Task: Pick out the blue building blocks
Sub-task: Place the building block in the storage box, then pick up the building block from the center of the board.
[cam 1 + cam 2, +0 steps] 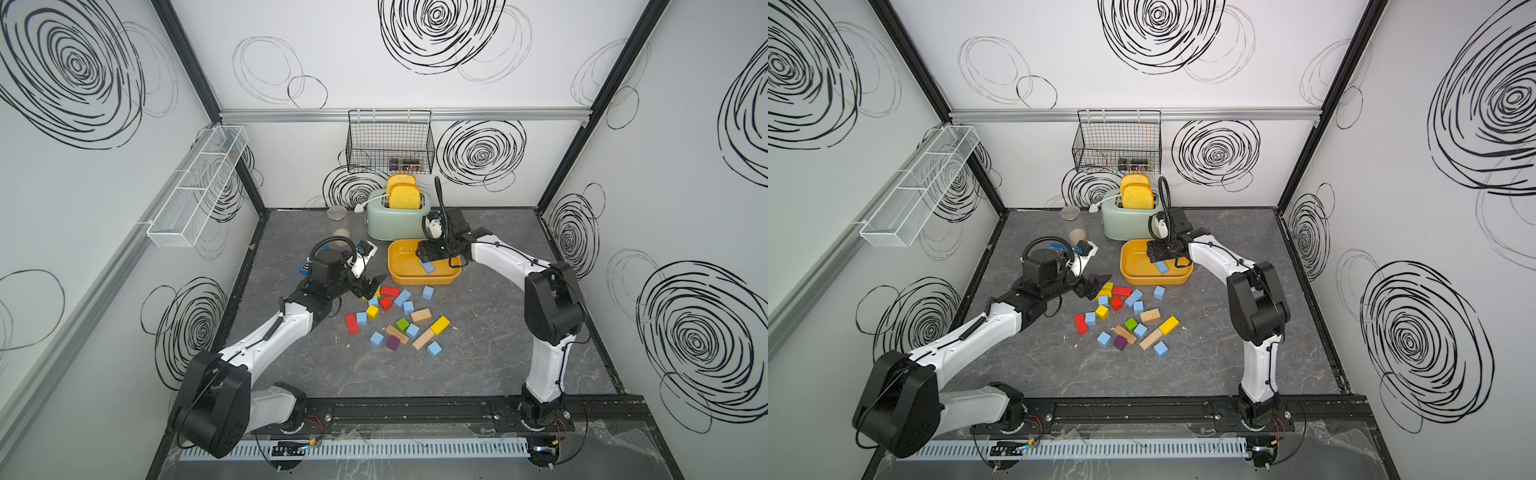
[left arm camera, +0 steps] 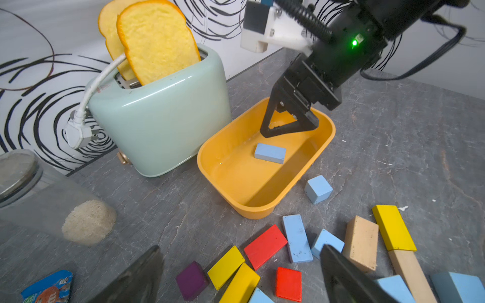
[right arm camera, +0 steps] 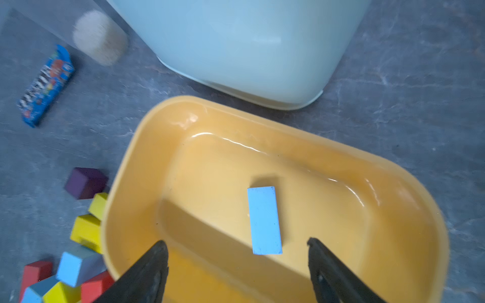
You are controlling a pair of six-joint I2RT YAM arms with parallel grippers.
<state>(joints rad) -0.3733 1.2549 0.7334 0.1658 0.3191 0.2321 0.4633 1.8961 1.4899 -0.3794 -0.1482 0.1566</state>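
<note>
Nearest the top views, at the table's 6 o'clock edge, two arms are mounted: the left arm (image 1: 266,336) is stretched toward the centre, the right arm (image 1: 548,307) toward 12 o'clock. A grey table (image 1: 498,332) is seen beneath them. A toaster (image 1: 390,226) loaded with bread (image 1: 405,197) is stood at the table's 12 o'clock, near the back wall. A yellow tray (image 1: 419,280) is set just beside the toaster, at its 5 o'clock.

The right gripper (image 3: 236,241) is held above the tray with its jaws spread wide, and nothing is gripped between them. The left gripper (image 1: 369,286) is likewise spread wide and empty. It is held over the 10 o'clock edge of a loose pile (image 1: 402,324) of coloured blocks at the table's centre. Red, yellow and purple blocks are seen between its fingers (image 2: 341,272) in the left wrist view.

Most of the blue blocks (image 1: 434,349) are scattered through that pile, at the tray's 6 o'clock. One cube (image 1: 428,293) is found just beside the tray's front wall. One oblong brick (image 3: 264,220) is laid flat on the tray's floor, below the right gripper and clear of both jaws.
</note>
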